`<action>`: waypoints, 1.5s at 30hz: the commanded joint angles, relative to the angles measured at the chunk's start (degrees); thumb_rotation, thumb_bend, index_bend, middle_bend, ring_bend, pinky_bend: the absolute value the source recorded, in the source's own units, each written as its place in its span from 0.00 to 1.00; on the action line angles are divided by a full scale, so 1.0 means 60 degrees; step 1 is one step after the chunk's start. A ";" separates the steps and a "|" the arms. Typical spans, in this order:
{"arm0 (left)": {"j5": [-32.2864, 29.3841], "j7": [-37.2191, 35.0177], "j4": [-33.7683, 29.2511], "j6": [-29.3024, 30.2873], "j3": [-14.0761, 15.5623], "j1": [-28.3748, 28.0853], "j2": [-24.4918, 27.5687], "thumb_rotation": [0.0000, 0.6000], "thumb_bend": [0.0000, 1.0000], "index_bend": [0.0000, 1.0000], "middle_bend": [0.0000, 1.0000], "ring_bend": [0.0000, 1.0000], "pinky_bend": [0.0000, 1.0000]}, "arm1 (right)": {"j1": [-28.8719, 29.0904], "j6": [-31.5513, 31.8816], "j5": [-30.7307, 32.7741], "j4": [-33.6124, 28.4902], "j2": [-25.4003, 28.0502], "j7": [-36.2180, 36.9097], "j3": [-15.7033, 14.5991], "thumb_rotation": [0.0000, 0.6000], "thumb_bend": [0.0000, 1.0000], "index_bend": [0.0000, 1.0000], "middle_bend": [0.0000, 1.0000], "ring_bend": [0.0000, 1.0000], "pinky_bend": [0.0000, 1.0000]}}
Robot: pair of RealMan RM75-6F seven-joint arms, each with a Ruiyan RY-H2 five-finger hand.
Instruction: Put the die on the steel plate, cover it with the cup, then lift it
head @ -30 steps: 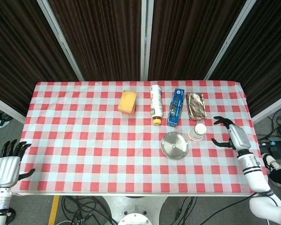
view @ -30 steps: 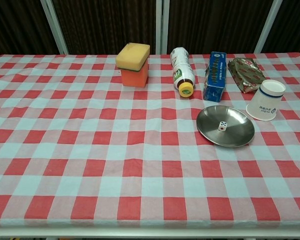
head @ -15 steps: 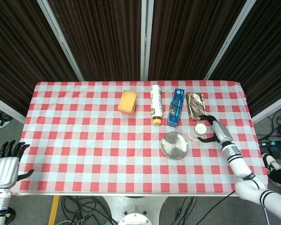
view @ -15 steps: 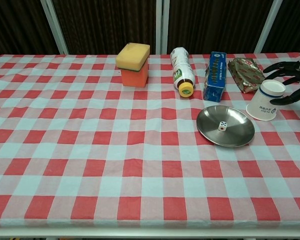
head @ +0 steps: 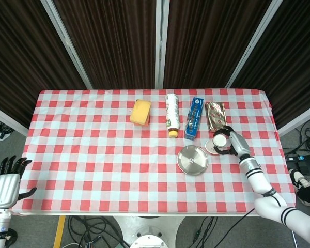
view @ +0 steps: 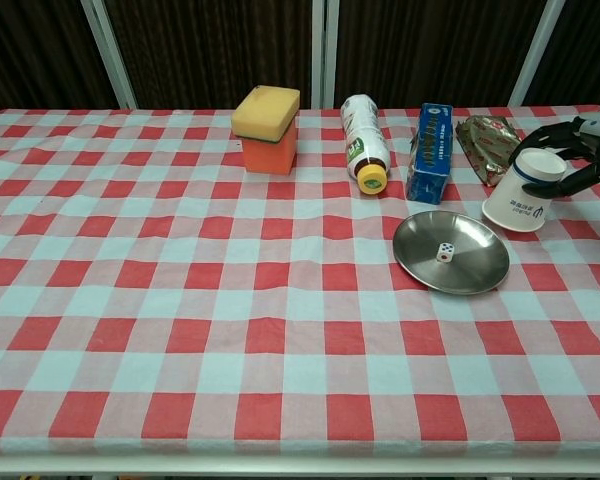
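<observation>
The small white die (view: 444,252) lies on the round steel plate (view: 472,272), right of the table's middle. Just right of the plate, the white paper cup (view: 523,192) is upside down and tilted, its lower rim lifted off the cloth. My right hand (view: 580,152) grips it from the right, fingers over the far side and thumb on the near side. In the head view the same cup (head: 220,140) and right hand (head: 233,144) show beside the plate (head: 185,163). My left hand (head: 5,184) hangs off the table's front left corner with fingers spread, holding nothing.
Along the back stand a yellow-and-orange sponge block (view: 268,128), a white bottle with a yellow cap lying on its side (view: 362,140), a blue box (view: 430,138) lying flat and a crumpled foil packet (view: 488,136) just behind the cup.
My right hand came in from the table's right edge and closed on the cup. The cup has tipped and shifted slightly toward the plate. The left hand stayed put.
</observation>
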 commanded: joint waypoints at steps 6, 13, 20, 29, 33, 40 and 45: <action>0.0021 0.0004 0.0001 -0.0002 -0.0020 -0.0025 -0.0010 1.00 0.03 0.19 0.14 0.05 0.03 | -0.0123 0.1497 -0.1621 -0.1846 0.0817 0.0398 -0.0450 1.00 0.26 0.49 0.28 0.06 0.11; -0.0045 -0.0082 0.0085 -0.0021 0.0008 0.0030 -0.0068 1.00 0.03 0.19 0.14 0.05 0.03 | 0.0270 0.0859 -0.1668 -0.1631 0.0284 -0.0073 -0.0816 1.00 0.26 0.49 0.28 0.06 0.11; -0.0051 -0.0142 0.0177 -0.0049 0.0013 0.0033 -0.0118 1.00 0.03 0.19 0.14 0.05 0.03 | 0.0506 0.0504 -0.1606 -0.1153 -0.0207 -0.0263 -0.1005 1.00 0.26 0.49 0.28 0.06 0.11; -0.0072 -0.0127 0.0194 -0.0057 0.0006 0.0042 -0.0122 1.00 0.03 0.19 0.14 0.05 0.03 | 0.0693 0.0551 -0.1237 -0.0248 -0.0714 -0.0297 -0.0714 1.00 0.26 0.49 0.28 0.06 0.11; -0.0101 -0.0114 0.0180 -0.0070 0.0002 0.0050 -0.0126 1.00 0.03 0.19 0.14 0.05 0.03 | 0.0734 0.0645 -0.1802 -0.0656 -0.0480 -0.0014 -0.1145 1.00 0.26 0.49 0.28 0.06 0.11; -0.0075 -0.0134 0.0212 -0.0073 -0.0005 0.0036 -0.0134 1.00 0.03 0.19 0.14 0.05 0.03 | 0.0768 0.0786 -0.1956 -0.0523 -0.0453 0.0239 -0.1337 1.00 0.27 0.49 0.28 0.06 0.11; -0.0092 -0.0161 0.0225 -0.0076 -0.0004 0.0050 -0.0146 1.00 0.03 0.19 0.14 0.05 0.03 | 0.0820 0.0880 -0.1704 -0.0088 -0.0789 0.0085 -0.1119 1.00 0.27 0.49 0.28 0.06 0.11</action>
